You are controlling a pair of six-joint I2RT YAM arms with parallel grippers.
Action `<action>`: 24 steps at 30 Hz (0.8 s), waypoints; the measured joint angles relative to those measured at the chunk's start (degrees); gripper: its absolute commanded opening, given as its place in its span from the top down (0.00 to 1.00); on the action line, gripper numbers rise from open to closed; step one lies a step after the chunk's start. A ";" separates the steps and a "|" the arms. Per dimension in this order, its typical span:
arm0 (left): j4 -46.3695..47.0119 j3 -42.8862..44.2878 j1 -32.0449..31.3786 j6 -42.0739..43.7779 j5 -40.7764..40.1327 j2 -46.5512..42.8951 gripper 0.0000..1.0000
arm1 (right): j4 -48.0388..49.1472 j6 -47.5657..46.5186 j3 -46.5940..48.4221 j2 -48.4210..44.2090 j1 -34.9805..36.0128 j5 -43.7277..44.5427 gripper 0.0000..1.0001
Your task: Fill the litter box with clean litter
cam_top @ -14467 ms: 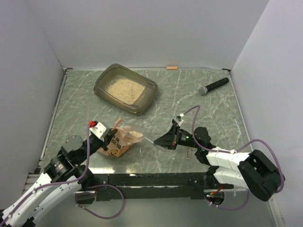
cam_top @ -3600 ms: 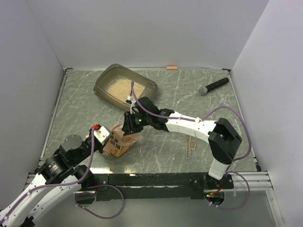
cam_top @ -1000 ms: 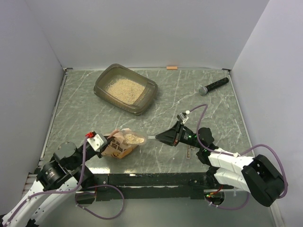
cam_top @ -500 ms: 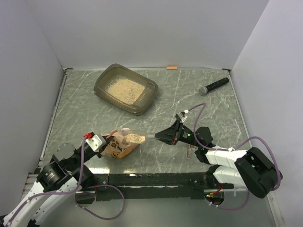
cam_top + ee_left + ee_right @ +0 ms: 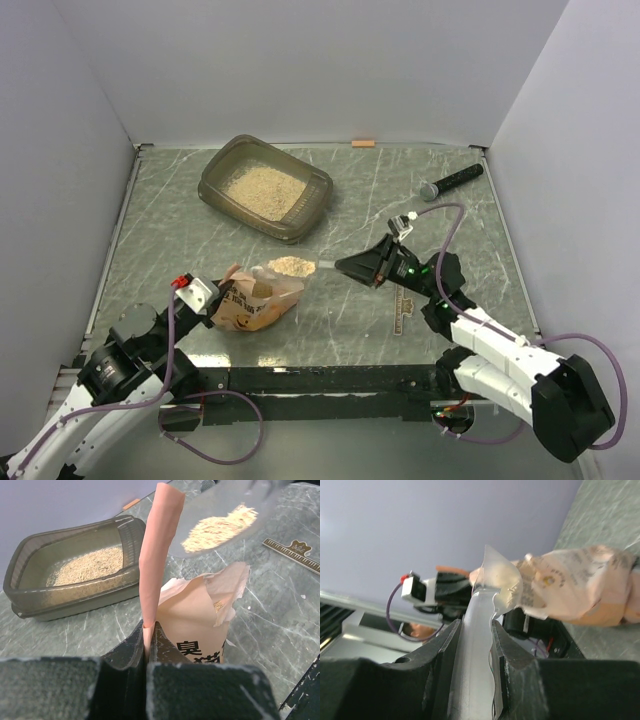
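Clear scoop (image 5: 300, 266), pinched by right gripper (image 5: 476, 625), has lifted litter (image 5: 220, 524) from the pouch (image 5: 250, 308). Left gripper (image 5: 149, 626) pinches pouch; pouring follows.

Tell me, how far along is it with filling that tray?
Partly done: the tray already has a layer of litter across its bottom. In hand: the right gripper holds a loaded scoop above the bag, whose edge the left gripper pinches. Left: carry that scoop to the tray, tip it, and probably repeat.
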 measured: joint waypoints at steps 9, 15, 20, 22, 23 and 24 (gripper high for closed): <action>0.55 -1.25 0.00 -2.62 0.04 -2.43 0.99 | -1.14 -2.56 11.28 14.84 -2.95 3.30 1.00; 0.98 -1.75 0.00 -3.13 -0.57 -2.99 0.99 | -3.87 -7.65 24.65 28.65 -4.66 5.62 1.00; 1.38 -2.10 0.00 -3.69 -0.96 -3.37 0.99 | -11.65 -15.08 40.04 41.11 -5.16 8.81 1.00; 1.42 -2.12 0.00 -3.87 -1.03 -3.37 0.99 | -15.98 -18.29 46.31 45.99 -5.22 10.21 1.00; 1.44 -2.12 0.00 -3.93 -1.07 -3.37 0.99 | -18.08 -19.98 49.18 48.24 -5.25 11.02 1.00; 1.42 -2.12 0.00 -3.96 -1.11 -3.37 0.99 | -19.93 -21.31 51.36 49.79 -5.25 11.91 1.00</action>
